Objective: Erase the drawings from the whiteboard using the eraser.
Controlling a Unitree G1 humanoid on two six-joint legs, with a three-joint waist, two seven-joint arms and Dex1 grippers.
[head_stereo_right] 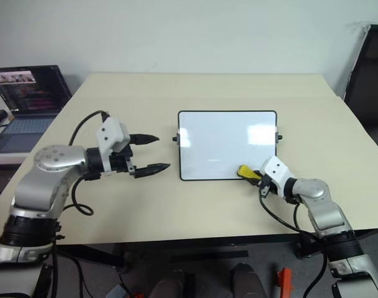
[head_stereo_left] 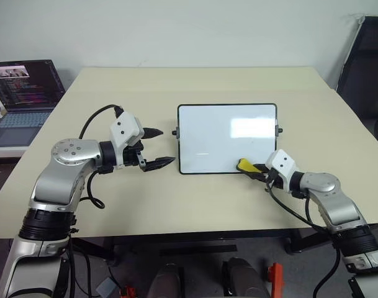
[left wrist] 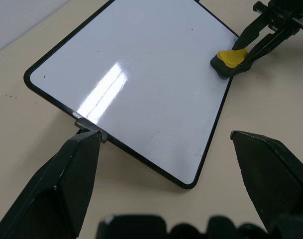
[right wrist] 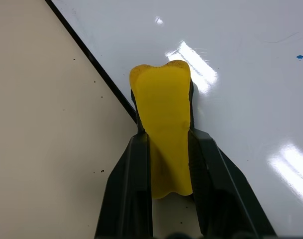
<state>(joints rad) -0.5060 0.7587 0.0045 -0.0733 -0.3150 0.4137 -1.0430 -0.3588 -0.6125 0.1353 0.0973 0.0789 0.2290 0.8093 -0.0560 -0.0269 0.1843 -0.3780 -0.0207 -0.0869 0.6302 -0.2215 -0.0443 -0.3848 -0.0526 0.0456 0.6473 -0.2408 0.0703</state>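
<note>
**Ana:** At the near right corner of the whiteboard (head_stereo_left: 227, 138), what is the right gripper (right wrist: 166, 130) doing?

**Ben:** It is clamped on the eraser (right wrist: 163, 134). The yellow wedge is squeezed between the two black fingers, and its tip lies over the board's black frame, reaching onto the white face.

**Ana:** And the drawings?

**Ben:** One tiny blue speck (right wrist: 300, 57) shows on the board in the right wrist view; otherwise the white face looks clean, with ceiling light glaring off it.

**Ana:** The other arm?

**Ben:** The left gripper (head_stereo_left: 159, 148) hovers just beside the board's left short side, its fingers spread wide with nothing between them, pointing at the small black knob (left wrist: 89, 127) there.

**Ana:** What about the surroundings?

**Ben:** The board lies flat on a pale beige table (head_stereo_left: 195, 84). A laptop (head_stereo_left: 24, 93) with a lit screen sits on a separate surface off the table's left edge, a dark chair (head_stereo_left: 365, 59) stands at the far right, and a plain light wall (head_stereo_left: 176, 28) runs behind.
</note>
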